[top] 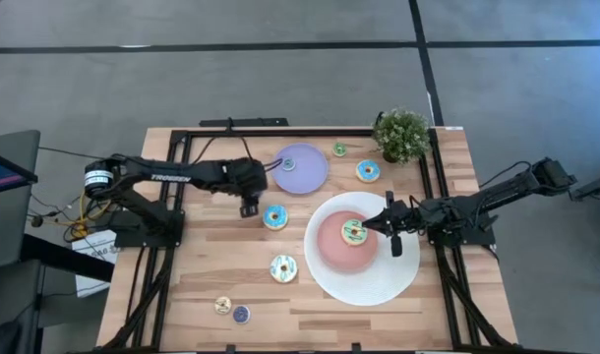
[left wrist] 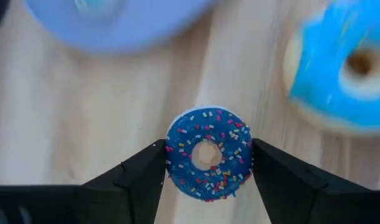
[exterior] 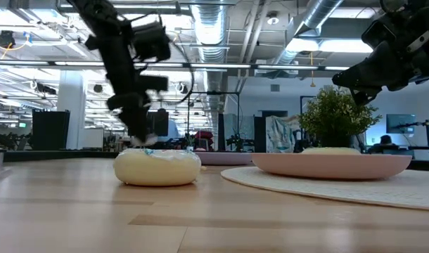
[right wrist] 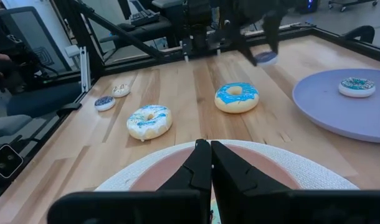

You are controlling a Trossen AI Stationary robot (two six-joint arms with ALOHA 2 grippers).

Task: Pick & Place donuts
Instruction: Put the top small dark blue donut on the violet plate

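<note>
The left hand [top: 249, 206] is hanging over the wooden surface [top: 192, 285] in the middle left of the high view, between the lavender plate [top: 302, 169] above it and the blue donut [top: 275, 217] just to its right. In the left wrist view, its two fingers [left wrist: 143, 177] are pressing on both sides of a small dark blue donut with sprinkles [left wrist: 207, 154], so this hand is grasping that little ring. In the right wrist view the same ring is showing above the boards, near the top centre of the frame, so I judge it is lifted and not resting on the wood.

The step in hand seems to be the carrying of this tiny donut to a plate. The lavender plate is near, and it is already carrying one small donut [right wrist: 357, 86]. It looks the likely goal, though the big white plate [top: 398, 280] is also possible. The next move is calling for a steady carry, then a lowering over a bare part of the plate before the fingers let go.

The right hand [top: 390, 222] is waiting over the white plate with its fingers clenched on nothing, beside the striped donut [top: 354, 232] on the pink centre.

Other donuts are lying on the surface: a cream one [top: 283, 267] at lower centre, two tiny ones [top: 231, 310] at lower left, and two more [top: 368, 171] beside the potted plant [top: 401, 135] at the top.
</note>
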